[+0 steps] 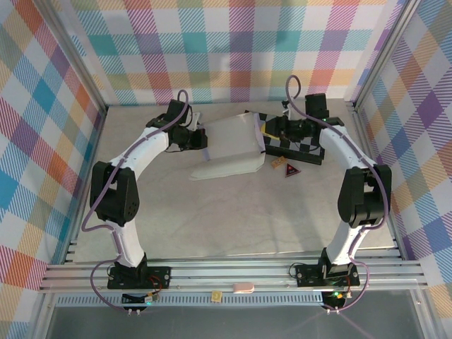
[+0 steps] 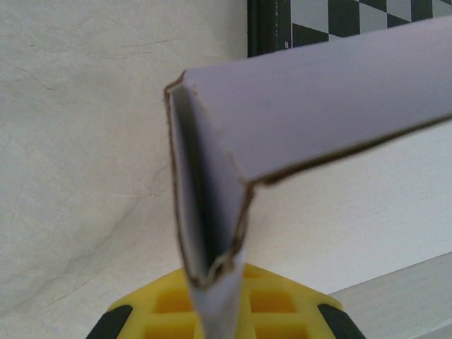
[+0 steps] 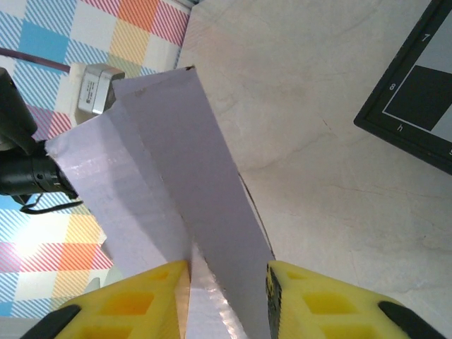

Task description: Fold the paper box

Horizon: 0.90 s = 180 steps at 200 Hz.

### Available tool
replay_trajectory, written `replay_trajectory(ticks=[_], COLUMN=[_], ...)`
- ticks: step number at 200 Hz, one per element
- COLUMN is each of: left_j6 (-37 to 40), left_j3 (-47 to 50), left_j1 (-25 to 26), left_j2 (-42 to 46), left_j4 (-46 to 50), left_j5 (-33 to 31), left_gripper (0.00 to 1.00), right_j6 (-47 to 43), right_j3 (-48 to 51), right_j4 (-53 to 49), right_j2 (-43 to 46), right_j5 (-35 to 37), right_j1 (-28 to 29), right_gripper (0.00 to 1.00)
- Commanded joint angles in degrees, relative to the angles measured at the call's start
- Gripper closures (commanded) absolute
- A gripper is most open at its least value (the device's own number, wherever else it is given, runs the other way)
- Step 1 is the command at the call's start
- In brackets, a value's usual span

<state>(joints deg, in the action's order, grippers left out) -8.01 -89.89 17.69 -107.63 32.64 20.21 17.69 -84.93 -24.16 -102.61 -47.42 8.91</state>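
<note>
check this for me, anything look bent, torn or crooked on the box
The paper box is held up tilted, only half folded. Where the left fingers pinch its doubled flap, the cut edge looks ragged and brownish. No clear tear.

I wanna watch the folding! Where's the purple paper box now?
In the top view the paper box sits mid-table toward the back, between the left gripper and the right gripper, with the checkerboard just to its right.

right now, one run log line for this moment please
task: fold paper box | left tool: shut on box edge | right tool: part open around flap | state: partly folded, not closed
</note>
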Motion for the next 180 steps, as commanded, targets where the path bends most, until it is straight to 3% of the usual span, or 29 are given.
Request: replay_trajectory(ticks=[1,108,180], left_j6=[1.63,3.26,4.49], left_j3=[-2.23,-2.31,-2.58], left_j1=[-0.29,-0.2,0.31], left_j2=[0.1,1.8,2.38], left_j4=[0.54,1.89,3.11], left_j5=[2.08,1.86,1.22], left_gripper=[1.0,1.0,1.0], right_j6=[-3.67,-11.78,-14.11], right_j3=[-2.55,-11.59,-17.38], right_j4=[-2.35,-11.54,-16.4], right_j2=[0.0,-5.26,-10.47], right_j5=[2.67,16.96,35.63], right_j1=[1.39,7.31,14.02], right_gripper=[0.65,0.63,0.73])
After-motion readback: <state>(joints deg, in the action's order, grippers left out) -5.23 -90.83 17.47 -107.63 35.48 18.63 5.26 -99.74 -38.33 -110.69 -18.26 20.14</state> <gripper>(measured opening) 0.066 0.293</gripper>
